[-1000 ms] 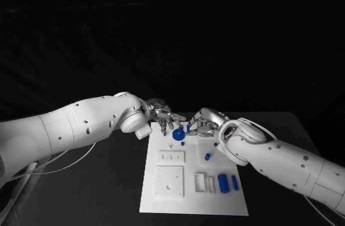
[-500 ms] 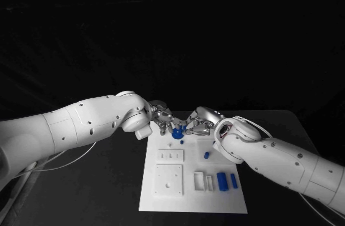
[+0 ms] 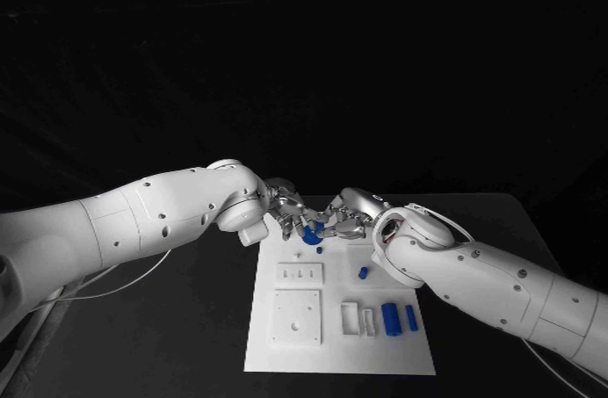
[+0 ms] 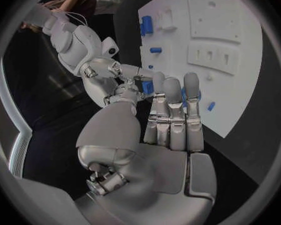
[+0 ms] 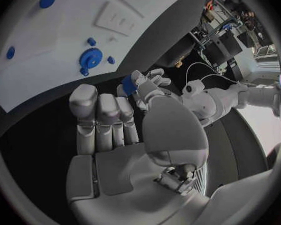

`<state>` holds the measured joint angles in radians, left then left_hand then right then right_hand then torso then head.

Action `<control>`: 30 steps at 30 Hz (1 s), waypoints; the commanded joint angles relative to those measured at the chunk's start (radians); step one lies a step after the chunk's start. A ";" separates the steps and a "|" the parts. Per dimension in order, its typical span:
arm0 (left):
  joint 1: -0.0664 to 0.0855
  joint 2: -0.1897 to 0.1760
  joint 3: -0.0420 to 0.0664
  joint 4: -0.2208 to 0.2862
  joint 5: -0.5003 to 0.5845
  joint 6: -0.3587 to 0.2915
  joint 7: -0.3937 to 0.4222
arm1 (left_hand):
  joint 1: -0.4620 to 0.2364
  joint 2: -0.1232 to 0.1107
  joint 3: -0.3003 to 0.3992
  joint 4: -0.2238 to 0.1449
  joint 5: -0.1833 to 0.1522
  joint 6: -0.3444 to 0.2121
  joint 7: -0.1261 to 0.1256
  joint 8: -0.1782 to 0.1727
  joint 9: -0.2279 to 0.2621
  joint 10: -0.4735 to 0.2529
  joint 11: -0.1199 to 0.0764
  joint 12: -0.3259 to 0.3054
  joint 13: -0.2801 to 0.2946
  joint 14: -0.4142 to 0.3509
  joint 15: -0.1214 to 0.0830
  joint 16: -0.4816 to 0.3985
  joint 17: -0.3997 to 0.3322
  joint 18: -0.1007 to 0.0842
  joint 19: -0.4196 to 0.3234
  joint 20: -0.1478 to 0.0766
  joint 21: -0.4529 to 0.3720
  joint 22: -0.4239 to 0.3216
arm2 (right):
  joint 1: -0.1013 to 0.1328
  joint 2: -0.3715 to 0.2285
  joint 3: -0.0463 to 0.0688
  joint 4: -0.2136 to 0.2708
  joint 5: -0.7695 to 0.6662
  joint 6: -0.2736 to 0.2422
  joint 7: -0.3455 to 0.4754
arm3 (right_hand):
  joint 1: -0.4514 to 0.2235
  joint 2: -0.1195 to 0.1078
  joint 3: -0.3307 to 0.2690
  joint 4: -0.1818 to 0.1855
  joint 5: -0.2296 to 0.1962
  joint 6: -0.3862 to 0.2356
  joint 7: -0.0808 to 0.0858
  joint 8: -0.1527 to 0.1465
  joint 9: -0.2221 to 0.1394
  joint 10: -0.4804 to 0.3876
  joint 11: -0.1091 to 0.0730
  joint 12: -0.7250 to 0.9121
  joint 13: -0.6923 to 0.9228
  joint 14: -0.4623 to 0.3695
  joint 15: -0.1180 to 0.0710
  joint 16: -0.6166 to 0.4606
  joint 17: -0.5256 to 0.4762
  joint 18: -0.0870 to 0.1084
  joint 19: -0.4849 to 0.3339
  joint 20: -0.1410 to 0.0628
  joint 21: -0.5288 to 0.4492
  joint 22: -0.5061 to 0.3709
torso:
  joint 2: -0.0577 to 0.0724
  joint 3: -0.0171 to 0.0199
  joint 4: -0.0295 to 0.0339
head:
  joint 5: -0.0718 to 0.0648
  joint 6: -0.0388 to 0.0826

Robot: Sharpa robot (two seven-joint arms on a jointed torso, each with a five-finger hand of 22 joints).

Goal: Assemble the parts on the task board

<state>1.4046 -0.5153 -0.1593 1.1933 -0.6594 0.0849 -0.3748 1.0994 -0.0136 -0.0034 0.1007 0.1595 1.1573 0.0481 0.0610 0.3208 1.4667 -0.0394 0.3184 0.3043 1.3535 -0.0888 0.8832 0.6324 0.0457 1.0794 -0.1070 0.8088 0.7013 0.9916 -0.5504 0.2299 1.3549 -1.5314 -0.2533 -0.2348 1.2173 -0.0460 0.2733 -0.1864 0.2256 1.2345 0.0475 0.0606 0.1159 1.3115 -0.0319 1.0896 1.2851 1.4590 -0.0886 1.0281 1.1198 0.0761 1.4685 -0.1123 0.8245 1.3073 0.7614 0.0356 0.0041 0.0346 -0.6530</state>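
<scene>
Head view | right robot hand pinches blue part [image 3: 310,236] | left robot hand beside it, grip unclear

White arms [image 3: 126,222], silver fingers [image 4: 172,105]

Three cameras: one overhead on the head, one behind each wrist.

Head view looks down and forward from well above, taking in the whole board [image 3: 342,310], with the left hand [image 3: 286,206] and right hand [image 3: 344,218] meeting over its far end. Left wrist view sits close behind the left hand [image 4: 154,135], facing along its fingers to the board [image 4: 240,80] beyond; the right hand [image 4: 112,77] faces it. Right wrist view sits close behind the right hand [image 5: 125,135], facing the board [image 5: 59,60] past the fingertips and the left hand [image 5: 143,87]. All three share the board's far end.
</scene>
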 commanded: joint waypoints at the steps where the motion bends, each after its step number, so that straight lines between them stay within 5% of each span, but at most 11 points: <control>1: 0.001 0.005 0.000 -0.002 -0.004 0.015 -0.007 | -0.008 0.005 -0.002 0.007 -0.004 -0.010 -0.001 0.003 0.002 0.047 -0.001 -0.003 0.001 -0.010 0.000 0.003 -0.002 -0.009 0.009 0.000 -0.007 0.003 | 0.000 0.002 0.000 0.005 -0.015 0.021 -0.001 | -0.002 0.005 0.002 -0.003 0.006 0.003 -0.001 0.003 0.009 -0.004 -0.002 -0.004 0.000 0.000 -0.007 -0.008 -0.001 -0.019 0.051 -0.005 -0.004 0.104 | 0.000 0.0007 0.0007 | -0.003 -0.001; 30: 0.000 0.010 -0.020 0.000 -0.004 0.049 -0.025 | 0.025 0.069 -0.026 -0.081 0.045 0.002 -0.007 0.003 0.001 0.047 -0.005 0.020 0.016 -0.018 -0.004 0.043 0.006 -0.013 0.021 -0.004 -0.051 0.111 | 0.000 0.011 -0.001 0.009 -0.020 0.016 0.006 | -0.003 0.005 0.002 -0.003 0.008 0.004 -0.001 0.003 0.009 -0.004 -0.002 -0.004 0.001 -0.001 -0.007 -0.009 -0.001 -0.018 0.051 -0.005 -0.005 0.104 | 0.001 0.0011 0.0019 | -0.003 -0.004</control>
<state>1.4054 -0.5082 -0.1781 1.1894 -0.6618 0.1182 -0.3936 1.1234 0.0478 -0.0310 0.0230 0.2004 1.1538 0.0446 0.0610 0.3208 1.4667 -0.0394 0.3339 0.3189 1.3434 -0.0926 0.9220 0.6386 0.0459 1.0940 -0.1143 0.7626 0.8120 0.9907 -0.5413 0.2275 1.3612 -1.5406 -0.2466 -0.2354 1.2159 -0.0479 0.2717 -0.1878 0.2285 1.2334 0.0484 0.0609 0.1163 1.3116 -0.0319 1.0896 1.2849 1.4590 -0.0885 1.0234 1.1199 0.0761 1.4685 -0.1122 0.8245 1.3073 0.7615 0.0368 0.0052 0.0326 -0.6573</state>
